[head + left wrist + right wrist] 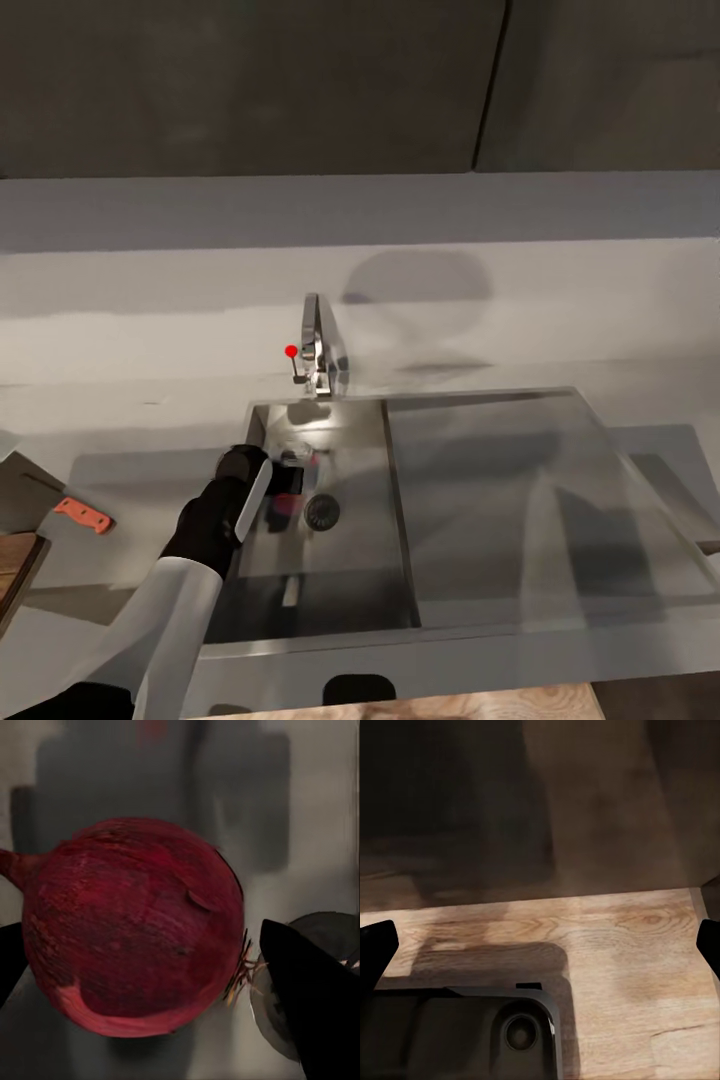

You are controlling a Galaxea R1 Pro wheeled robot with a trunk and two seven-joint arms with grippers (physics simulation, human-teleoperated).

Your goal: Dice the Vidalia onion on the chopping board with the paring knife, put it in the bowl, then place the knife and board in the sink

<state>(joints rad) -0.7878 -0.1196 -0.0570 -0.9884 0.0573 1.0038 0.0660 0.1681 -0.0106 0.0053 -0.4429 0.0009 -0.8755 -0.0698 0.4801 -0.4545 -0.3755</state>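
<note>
The Vidalia onion [135, 930], dark red-skinned with a stub of stem, lies on the floor of the sink [396, 500] beside the round drain [322, 511]. My left gripper [142, 960] is lowered into the basin and open, one finger on each side of the onion [286, 503]. One fingertip [304, 997] stands just clear of the onion's root end. The paring knife [82, 515], red-handled, lies on the countertop [150, 480] left of the sink. A corner of the chopping board [14, 572] shows at the left edge. My right gripper [540, 945] is open, holding nothing, over wooden floor.
The chrome faucet [318, 345] with its red knob [291, 351] rises behind the basin. The flat drainboard [520, 500] lies to the right. A grey squarish shape [22, 490], cut off by the left edge, lies above the knife. Dark wall cabinets hang above.
</note>
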